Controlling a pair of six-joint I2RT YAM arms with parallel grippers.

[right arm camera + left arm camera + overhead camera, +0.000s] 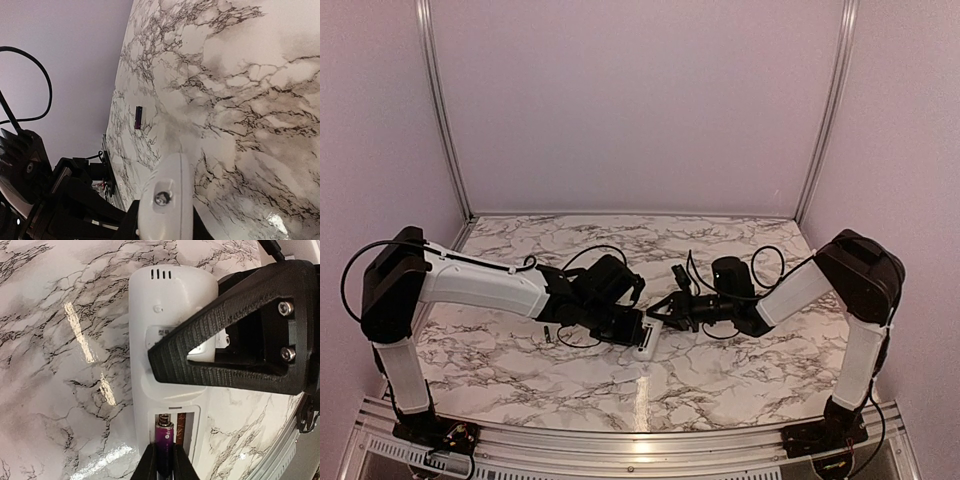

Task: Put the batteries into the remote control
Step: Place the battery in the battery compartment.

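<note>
**Item 1 – remote control** (170, 300): white, held back-side up above marble-pattern table (720, 370), approx. centre, betw. the two arms. Vent slots at far end, label mid-body. Battery compartment (189, 437) open at the end nearest L wrist cam; no cover in view.

**Item 2 – purple battery** (164, 437): sits lengthwise in L slot of compartment, metal end touching spring contact (162, 419). Slot beside it has no cell in it.

**Item 3 – second battery** (138, 117): dark, slim, lying flat on table, well apart from remote, on L arm's side; nothing touching it.

**Item 4 – left gripper** (162, 464): opening around purple battery, fingers either side of its near end, right over compartment.

**Item 5 – right gripper** (166, 225): grasping remote control across its body. Ribbed black finger (220, 340) lies over remote's back, mid-body, per L wrist cam. R wrist cam shows remote's rounded white end betw. the fingers.
</note>
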